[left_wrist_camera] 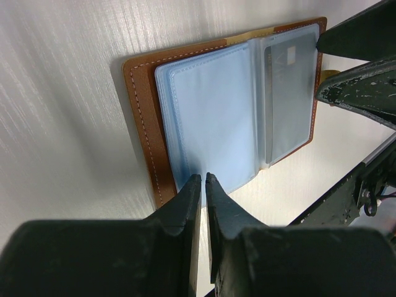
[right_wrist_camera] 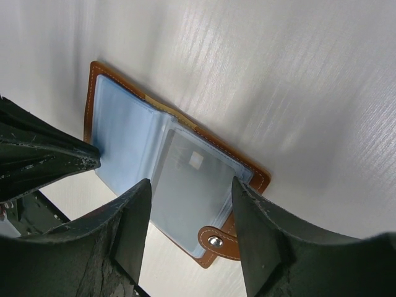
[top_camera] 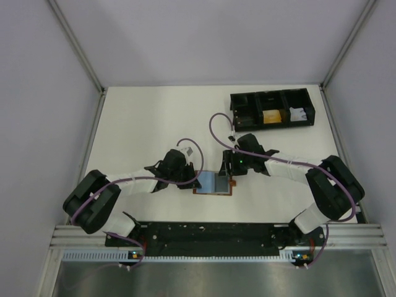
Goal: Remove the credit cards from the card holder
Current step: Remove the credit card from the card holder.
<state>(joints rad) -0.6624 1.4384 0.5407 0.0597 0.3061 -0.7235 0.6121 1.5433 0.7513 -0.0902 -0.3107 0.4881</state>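
The brown card holder (top_camera: 215, 182) lies open on the white table between my two grippers. Pale blue plastic sleeves (left_wrist_camera: 210, 117) fill it. A grey credit card (right_wrist_camera: 192, 185) sits inside the right-hand sleeve (left_wrist_camera: 291, 93). My left gripper (left_wrist_camera: 203, 177) is shut, with only a hairline slit between the tips, and they rest at the near edge of the left sleeve page with nothing in the slit. My right gripper (right_wrist_camera: 192, 182) is open and its fingers stand on either side of the carded page, above the snap tab (right_wrist_camera: 216, 240). In the top view both grippers (top_camera: 195, 179) (top_camera: 232, 168) meet at the holder.
A black three-compartment tray (top_camera: 272, 110) stands at the back right, with a yellow item (top_camera: 271, 117) and a white item (top_camera: 298, 114) in it. The right arm's purple cable (top_camera: 213, 127) loops above the holder. The arms' base rail (top_camera: 210, 232) runs along the near edge.
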